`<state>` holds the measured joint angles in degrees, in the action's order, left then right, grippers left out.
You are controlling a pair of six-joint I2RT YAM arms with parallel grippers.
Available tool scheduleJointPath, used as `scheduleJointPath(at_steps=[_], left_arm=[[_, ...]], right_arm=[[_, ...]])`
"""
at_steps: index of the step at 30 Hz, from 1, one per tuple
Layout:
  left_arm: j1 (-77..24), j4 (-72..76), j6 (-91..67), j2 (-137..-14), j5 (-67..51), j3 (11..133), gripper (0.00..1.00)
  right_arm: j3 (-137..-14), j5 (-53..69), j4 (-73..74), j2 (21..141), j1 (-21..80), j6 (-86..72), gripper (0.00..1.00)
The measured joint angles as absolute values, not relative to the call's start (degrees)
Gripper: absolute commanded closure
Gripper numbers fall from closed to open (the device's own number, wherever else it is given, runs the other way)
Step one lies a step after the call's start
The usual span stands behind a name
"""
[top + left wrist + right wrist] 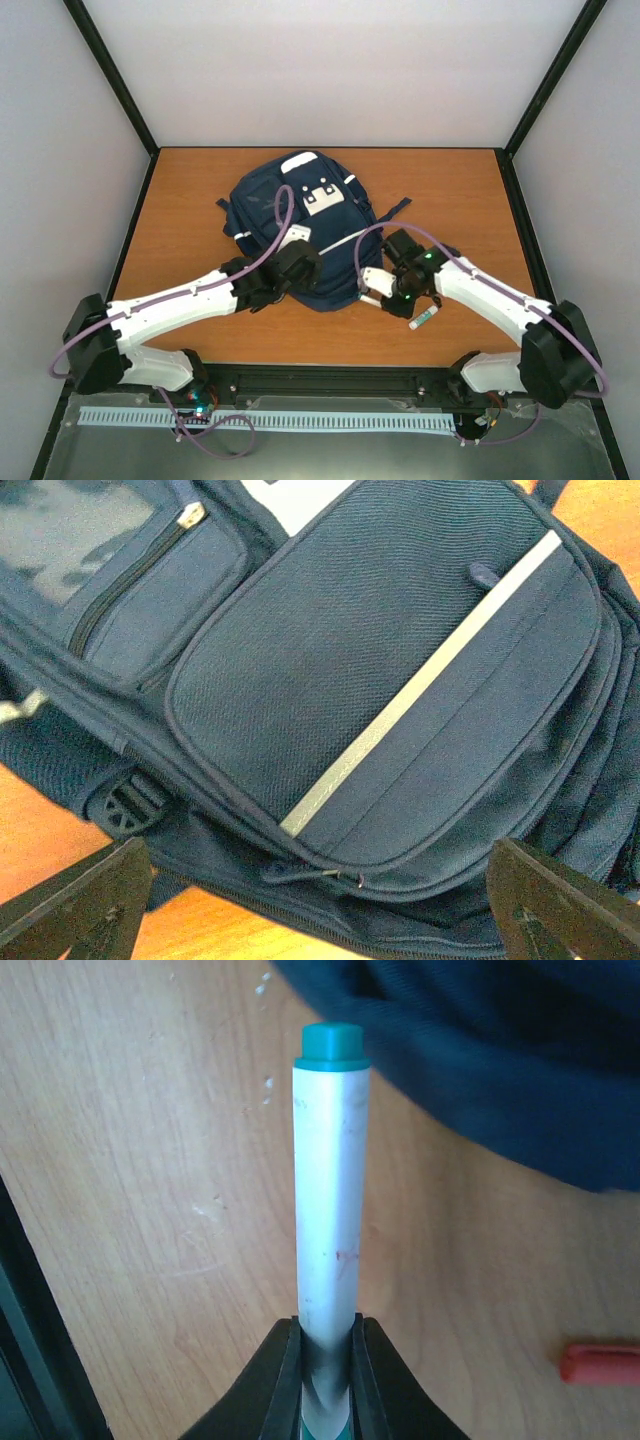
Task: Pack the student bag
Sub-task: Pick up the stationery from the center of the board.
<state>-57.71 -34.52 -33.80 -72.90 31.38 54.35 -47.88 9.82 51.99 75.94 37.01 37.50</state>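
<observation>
The student bag (pixel 300 235) lies flat on the desk (pixel 180 200); one claw is spread above it and the other one grips a marker.
The navy bag reaches from the far edge of the desk to past its middle, a little nearer to the left edge. The left claw (pixel 320 910) stands wide apart over the front pocket (pixel 380 630) with the reflective stripe (pixel 420 680), and there is nothing between its fingers. The right claw (pixel 325 1380) is closed around a white marker (pixel 330 1180) with a teal cap, just beside the near right side of the bag; I cannot tell if the marker touches the desk. A small red thing (pixel 600 1362) lies on the wood near it.
</observation>
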Motion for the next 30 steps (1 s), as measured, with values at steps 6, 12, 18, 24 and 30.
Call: scheduleJointPath(at_steps=[6, 12, 18, 24, 30], left_arm=[[-57.71, -36.97, -26.24, -82.74, 29.98, 61.87, 0.15], [-57.78, -38.83, -19.97, -90.19, 28.93, 66.76, 0.17], [-57.82, -39.11, -14.66, -93.47, 29.63, 69.65, 0.16], [-58.26, -39.07, -10.35, -95.61, 28.97, 70.15, 0.14], [-60.38, -39.05, -6.09, -99.81, 30.37, 72.18, 0.14]], right_arm=[[-49.36, 16.84, 54.70, 71.59, 25.93, 38.57, 0.97], [-49.39, 19.25, 54.06, 70.00, 17.45, 38.22, 0.97], [-52.25, 20.69, 51.90, 71.05, 11.44, 35.09, 0.97], [-55.20, 24.49, 45.78, 74.91, 4.84, 29.36, 0.97], [-54.94, 27.75, 42.06, 75.48, 3.55, 25.58, 0.97]])
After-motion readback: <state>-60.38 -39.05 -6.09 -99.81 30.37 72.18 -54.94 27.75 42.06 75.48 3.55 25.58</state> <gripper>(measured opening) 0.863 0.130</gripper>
